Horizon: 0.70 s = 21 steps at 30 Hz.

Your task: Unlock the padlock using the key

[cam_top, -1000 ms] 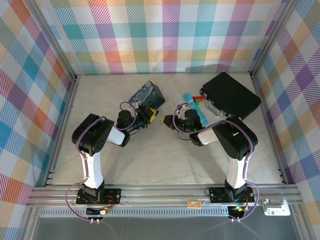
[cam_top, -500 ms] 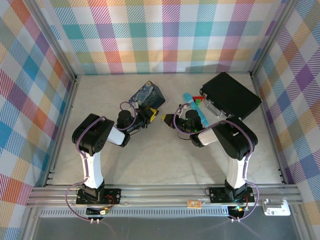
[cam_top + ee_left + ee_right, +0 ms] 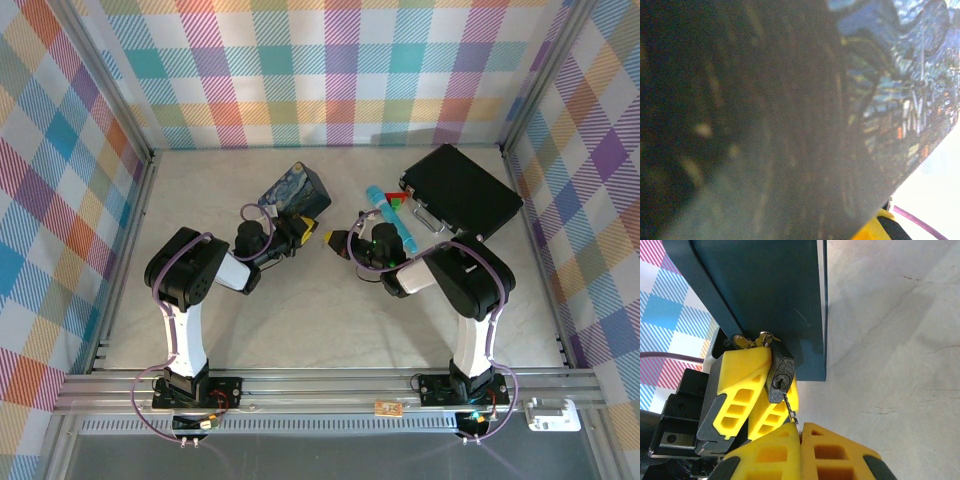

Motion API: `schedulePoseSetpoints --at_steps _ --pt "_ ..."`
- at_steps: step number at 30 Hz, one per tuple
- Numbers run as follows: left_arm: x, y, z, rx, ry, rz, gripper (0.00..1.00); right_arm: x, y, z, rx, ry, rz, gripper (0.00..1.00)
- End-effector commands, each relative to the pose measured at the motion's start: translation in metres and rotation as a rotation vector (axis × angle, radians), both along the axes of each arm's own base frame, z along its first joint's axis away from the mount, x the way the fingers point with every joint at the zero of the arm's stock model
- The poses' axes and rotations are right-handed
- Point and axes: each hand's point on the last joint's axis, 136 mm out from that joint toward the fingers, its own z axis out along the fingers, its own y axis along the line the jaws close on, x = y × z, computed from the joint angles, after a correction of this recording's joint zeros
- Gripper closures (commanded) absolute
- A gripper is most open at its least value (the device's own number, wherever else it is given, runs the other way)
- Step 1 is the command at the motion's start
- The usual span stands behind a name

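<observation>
At tin edge, key being held against padlock.
Padlock is being clamped by left gripper, key by right gripper.

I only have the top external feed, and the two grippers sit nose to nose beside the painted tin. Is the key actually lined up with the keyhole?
Observer: Yes. On the right wrist camera the key runs from the right gripper up towards the keyhole of the padlock. Its tip stops just short of the slot.
Operator: Is the lock held firmly on the other side?
Observer: The left gripper has its yellow fingers closed on the padlock body from both sides.
Operator: And the shackle?
Observer: The silvery shackle pokes out above those fingers, right by the dark side of the tin. I cannot tell whether it is latched.
</observation>
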Motion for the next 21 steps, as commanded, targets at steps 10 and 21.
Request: schedulePoseSetpoints --at_steps 10,21 --pt "-0.0010 -0.0093 -0.0007 -0.026 0.005 -0.025 1.00 -0.0050 0.0003 0.0218 0.035 -0.077 -0.013 1.00" --pt "-0.0016 -0.0101 0.0002 -0.027 0.005 -0.027 1.00 -0.0040 -0.0021 0.0249 0.038 -0.096 -0.028 1.00"
